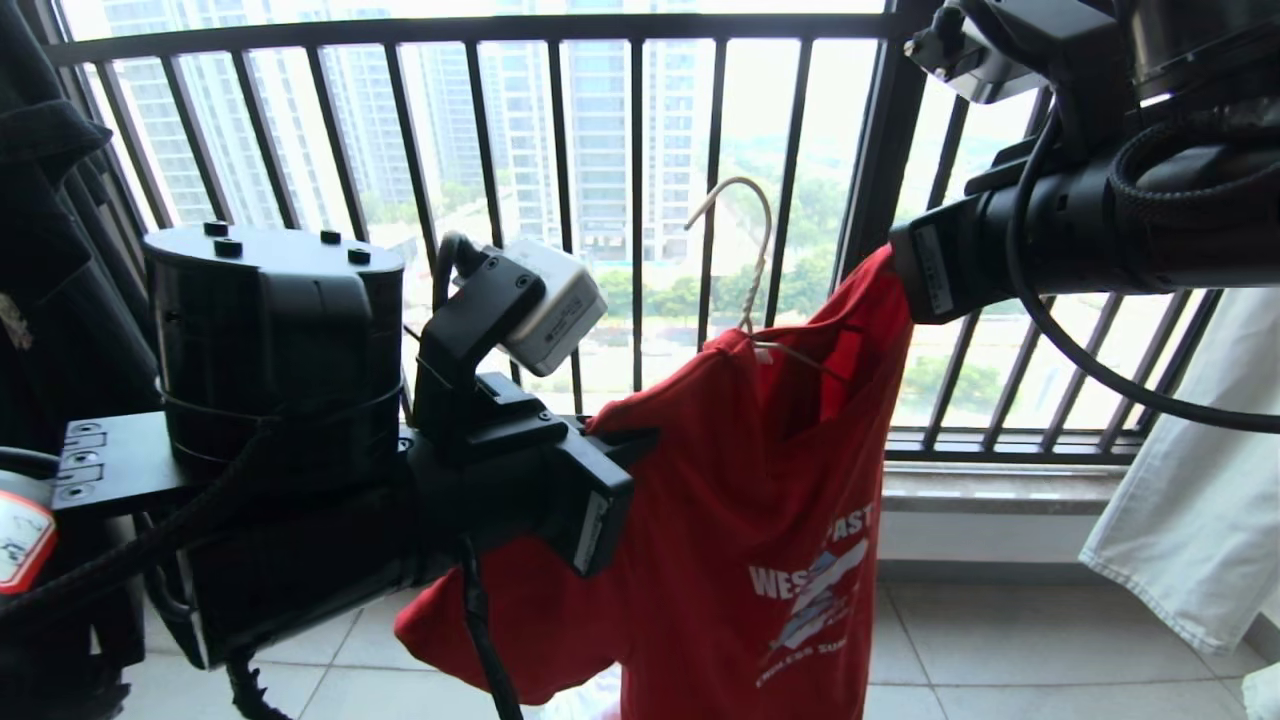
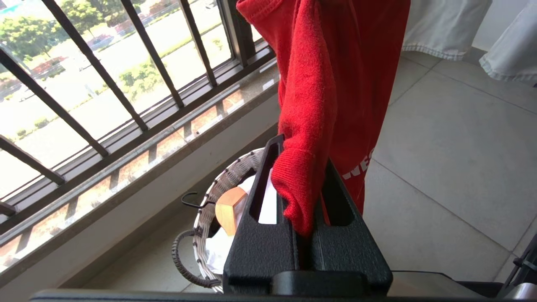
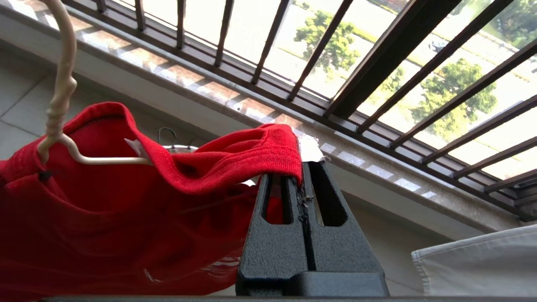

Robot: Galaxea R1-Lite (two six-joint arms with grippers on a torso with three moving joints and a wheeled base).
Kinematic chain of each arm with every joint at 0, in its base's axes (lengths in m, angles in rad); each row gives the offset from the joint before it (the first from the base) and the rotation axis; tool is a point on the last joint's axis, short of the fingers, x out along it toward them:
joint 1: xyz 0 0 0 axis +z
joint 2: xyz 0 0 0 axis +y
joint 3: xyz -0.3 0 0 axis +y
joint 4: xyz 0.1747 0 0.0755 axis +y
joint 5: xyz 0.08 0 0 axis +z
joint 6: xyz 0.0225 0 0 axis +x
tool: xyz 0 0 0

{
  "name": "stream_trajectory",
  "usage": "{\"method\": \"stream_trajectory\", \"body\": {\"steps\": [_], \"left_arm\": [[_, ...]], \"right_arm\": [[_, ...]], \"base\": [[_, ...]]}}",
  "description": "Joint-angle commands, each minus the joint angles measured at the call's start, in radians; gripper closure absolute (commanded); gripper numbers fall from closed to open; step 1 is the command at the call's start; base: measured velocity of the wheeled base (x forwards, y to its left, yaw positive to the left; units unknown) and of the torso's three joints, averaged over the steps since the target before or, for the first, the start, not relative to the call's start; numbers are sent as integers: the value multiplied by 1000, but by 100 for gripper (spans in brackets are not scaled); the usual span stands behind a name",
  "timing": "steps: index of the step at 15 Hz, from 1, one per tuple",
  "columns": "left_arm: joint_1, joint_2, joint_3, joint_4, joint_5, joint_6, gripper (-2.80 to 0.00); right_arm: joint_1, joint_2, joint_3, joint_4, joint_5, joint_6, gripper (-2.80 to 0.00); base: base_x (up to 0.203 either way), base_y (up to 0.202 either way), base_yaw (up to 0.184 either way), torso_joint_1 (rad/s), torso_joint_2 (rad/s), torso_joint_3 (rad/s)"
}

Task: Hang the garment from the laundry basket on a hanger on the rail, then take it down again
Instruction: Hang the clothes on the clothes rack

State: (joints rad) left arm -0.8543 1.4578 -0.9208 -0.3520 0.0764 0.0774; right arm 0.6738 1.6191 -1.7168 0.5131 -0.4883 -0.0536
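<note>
The scene is a balcony with a floor of large pale square tiles (image 1: 1010, 640), smooth with thin grout lines. Along its far side runs a dark window railing (image 1: 560, 200) of thin vertical bars above a speckled stone sill (image 2: 138, 155), with tower blocks and trees beyond. A black garment (image 1: 50, 260) hangs at the left edge and white cloth (image 1: 1190, 500) with a stitched hem hangs at the right.

The garment (image 1: 740, 520), a red knit T-shirt with a white and blue chest print, hangs in the air in front of the railing, stretched between the two arms. The hanger (image 1: 750, 260), thin off-white wire with a twisted neck and a curved hook, sits inside the neck opening with its hook standing free above the collar, on no bar.

The right gripper (image 3: 303, 178), black and grainy, is clamped tight on the ribbed collar edge, at the shirt's upper right in the head view. The left gripper (image 2: 298, 184), lower and to the left, is pinched closed on a fold of the red cloth, which bunches between its slotted fingers (image 2: 262, 197).

Below the left gripper, beside the wall under the sill, stands the laundry basket (image 2: 218, 188), round with a woven rim and dark looped handle (image 2: 182, 262). It holds white cloth and a pale wooden hanger end (image 2: 230, 209) with a dark hook.
</note>
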Motion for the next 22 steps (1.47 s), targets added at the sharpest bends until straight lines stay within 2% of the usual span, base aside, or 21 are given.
{"method": "stream_trajectory", "body": {"steps": [1, 3, 7, 12, 20, 22], "left_arm": [[0, -31, 5, 1, 3, 2, 0], [0, -47, 1, 46, 8, 2, 0], [-10, -63, 0, 57, 8, 11, 0], [-11, -70, 0, 51, 37, 18, 0], [-23, -22, 5, 53, 5, 7, 0], [-42, -1, 13, 52, 5, 4, 0]], "right_arm": [[-12, -1, 2, 3, -29, -6, 0], [-31, 2, 11, 3, -35, -9, 0], [-85, 17, 29, -1, -33, -22, 0], [-91, 13, 52, 1, -33, -23, 0], [-1, 7, 39, -5, -35, -26, 0], [24, 1, 39, -8, -35, -65, 0]], "base": [[0, 0, 0, 0, 0, 0], [0, 0, 0, 0, 0, 0], [0, 0, 0, 0, 0, 0], [0, 0, 0, 0, 0, 0], [0, 0, 0, 0, 0, 0], [0, 0, 0, 0, 0, 0]]}}
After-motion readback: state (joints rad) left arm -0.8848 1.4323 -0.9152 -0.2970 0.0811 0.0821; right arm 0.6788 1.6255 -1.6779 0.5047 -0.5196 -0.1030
